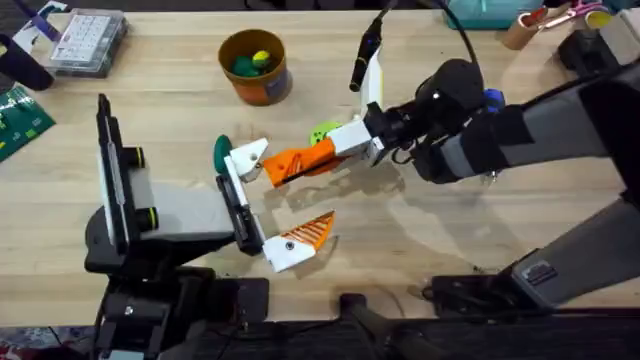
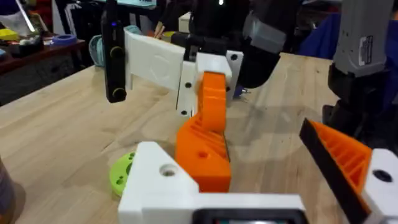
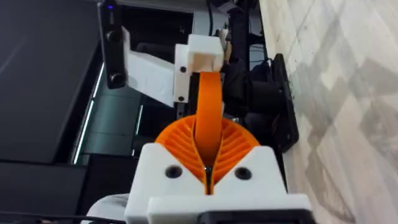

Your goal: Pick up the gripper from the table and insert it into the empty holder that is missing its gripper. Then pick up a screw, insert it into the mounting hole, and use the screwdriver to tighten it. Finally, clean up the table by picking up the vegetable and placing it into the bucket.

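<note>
Mid-table, well clear of every edge: right gripper (image 1: 372,140) clamped on the orange finger (image 1: 297,162), tip at the holder (image 1: 245,157). Left gripper (image 1: 277,215) spread wide. Bucket (image 1: 256,68) near the far edge, bare wood between.

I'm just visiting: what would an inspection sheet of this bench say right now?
Surface: wooden table.
Job's things: clamped orange finger at the white holder; bucket holds vegetables.
Clutter: lime disc, parts box, pen cup.
Grippers: right gripper shut on the finger; left gripper open.
Cables: black cable beyond the right arm.
Surroundings: green circuit board on the table.
</note>
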### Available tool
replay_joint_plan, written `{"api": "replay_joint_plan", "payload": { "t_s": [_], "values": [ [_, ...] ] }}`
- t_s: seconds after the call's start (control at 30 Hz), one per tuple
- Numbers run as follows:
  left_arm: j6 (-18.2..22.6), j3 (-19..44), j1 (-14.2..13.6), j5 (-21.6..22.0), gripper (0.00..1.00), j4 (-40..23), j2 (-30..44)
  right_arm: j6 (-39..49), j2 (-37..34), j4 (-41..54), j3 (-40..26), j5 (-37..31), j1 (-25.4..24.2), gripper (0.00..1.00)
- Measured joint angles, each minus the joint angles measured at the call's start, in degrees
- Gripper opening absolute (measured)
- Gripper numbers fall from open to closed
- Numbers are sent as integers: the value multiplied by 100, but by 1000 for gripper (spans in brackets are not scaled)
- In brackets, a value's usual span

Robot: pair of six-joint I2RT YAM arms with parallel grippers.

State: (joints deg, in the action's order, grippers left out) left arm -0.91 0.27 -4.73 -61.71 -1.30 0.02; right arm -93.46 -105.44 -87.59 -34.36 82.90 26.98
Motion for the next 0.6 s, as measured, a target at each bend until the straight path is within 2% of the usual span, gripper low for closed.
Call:
{"api": "replay_joint_plan", "payload": {
  "t_s": [0.33, 0.6],
  "values": [
    [0, 0, 0, 0, 988, -12, -1, -107, 211, -7, -7, -18, 0, 24],
    [0, 0, 0, 2, 986, -280, -1, -126, 305, 7, -80, -16, 0, 24]
  ]
}}
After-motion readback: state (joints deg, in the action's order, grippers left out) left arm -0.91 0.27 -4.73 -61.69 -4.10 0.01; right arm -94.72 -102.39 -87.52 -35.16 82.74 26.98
